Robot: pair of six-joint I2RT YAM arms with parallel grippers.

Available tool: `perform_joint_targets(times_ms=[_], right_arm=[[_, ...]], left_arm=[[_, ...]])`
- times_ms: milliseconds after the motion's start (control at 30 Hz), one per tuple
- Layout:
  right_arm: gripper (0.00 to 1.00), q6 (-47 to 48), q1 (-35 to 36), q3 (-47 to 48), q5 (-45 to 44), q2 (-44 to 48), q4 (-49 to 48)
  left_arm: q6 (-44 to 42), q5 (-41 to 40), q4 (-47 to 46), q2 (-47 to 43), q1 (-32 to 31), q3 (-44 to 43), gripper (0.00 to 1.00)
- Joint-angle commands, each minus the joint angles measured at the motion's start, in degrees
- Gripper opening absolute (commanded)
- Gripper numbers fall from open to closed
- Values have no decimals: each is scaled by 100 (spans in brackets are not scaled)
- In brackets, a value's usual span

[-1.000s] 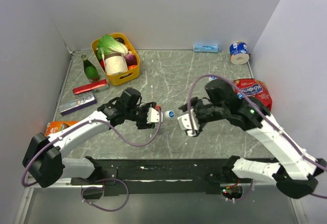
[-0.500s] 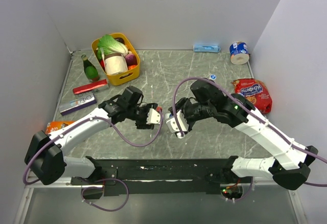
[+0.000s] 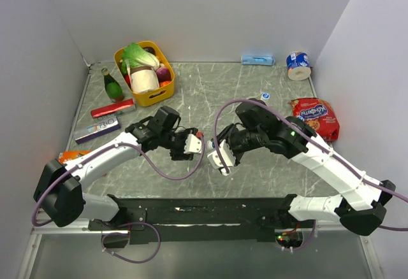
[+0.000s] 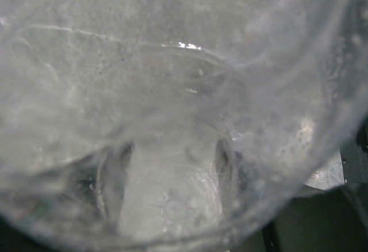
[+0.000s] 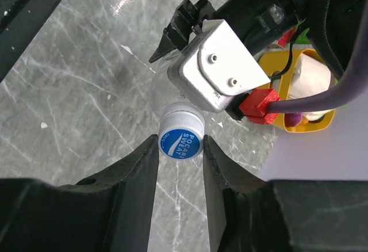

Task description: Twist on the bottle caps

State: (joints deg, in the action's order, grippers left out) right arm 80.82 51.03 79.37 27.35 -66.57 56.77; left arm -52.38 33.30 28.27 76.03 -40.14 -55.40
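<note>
Camera above: found left gripper (image 3: 191, 144) and right gripper (image 3: 220, 158) tip to tip near middle of table (image 3: 210, 94), almost touching. Noted loose cap (image 3: 265, 95) lying farther back on table, well apart from both. Could not make out jaws from here.

Left wrist: saw only clear bottle (image 4: 144, 91), filling whole picture, very close to lens. Took jaws as closed firmly on its body.

Right wrist: found blue cap (image 5: 180, 144) with white lettering sitting at bottle mouth, between two dark fingers (image 5: 138, 171). Saw jaws narrowed to cap width, one finger against each side. Saw white housing of left gripper just behind cap.
</note>
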Motion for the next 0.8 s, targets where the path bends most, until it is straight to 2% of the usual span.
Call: perform_joint_targets(times_ms=[0,33,67,100,133,167,200,233,267,300,333,367,433,467,600,633,667,700,733,767], right_arm=[[22,-572,101,245,-44,-207,-122],[21,-915,101,280,-194,-347,-358],[17,-1336,92,359,-439,-435,-560],[16,-2158,48,481,-668,-697,-632],[14,-2523,13,787,-800,-848,-528],[11,-2901,-31,973,-924,-1023,-431],[10,-3644,-153,1210,-977,-1425,-265],[9,-4017,-267,1778,-812,-1664,259],[8,-4395,-373,2088,-706,-1902,516],[8,-5208,-487,2404,-514,-2426,858],[8,-5599,-819,2721,80,-2684,1149],[8,-6369,-961,2993,416,-2860,1387],[2,-6858,-1339,2786,866,-2958,1275],[0,-7408,-1489,2777,1260,-3028,1249],[2,-8292,-2026,2679,2720,-3371,968],[10,-8301,-2087,2845,2931,-3415,950],[34,-8293,-2227,2951,3447,-3451,906],[47,-8319,-2342,3057,3635,-3442,714],[77,-8336,-2438,3371,3750,-3433,669],[87,-8241,-2535,3574,3838,-3433,668]], left_arm=[[611,73,-619,-26,-20,-244,1],[902,-50,-934,-62,-20,-200,1],[1253,-495,-1634,-166,-20,-69,1],[2048,-752,-2110,-237,-20,28,1],[2448,-1129,-2542,-316,-20,133,1],[3157,-1542,-3468,-456,-55,378,1],[3442,-2729,-3826,-518,-108,476,1],[3619,-3219,-4090,-562,-169,564,1],[3647,-3520,-4267,-545,-283,600,1],[3612,-4193,-4495,-502,-345,600,1],[3551,-4478,-4628,-380,-424,600,1],[3298,-4751,-4725,-300,-555,591,1],[2920,-5314,-4910,50,-705,539,1],[2665,-5508,-4971,183,-801,460,1],[2479,-6010,-4919,597,-811,257,1],[2435,-6071,-4849,702,-811,257,1],[2373,-6072,-4788,720,-802,266,1],[2364,-6011,-4700,729,-785,292,1],[2373,-5932,-4499,677,-767,336,1],[2425,-5757,-4428,633,-732,450,1]])
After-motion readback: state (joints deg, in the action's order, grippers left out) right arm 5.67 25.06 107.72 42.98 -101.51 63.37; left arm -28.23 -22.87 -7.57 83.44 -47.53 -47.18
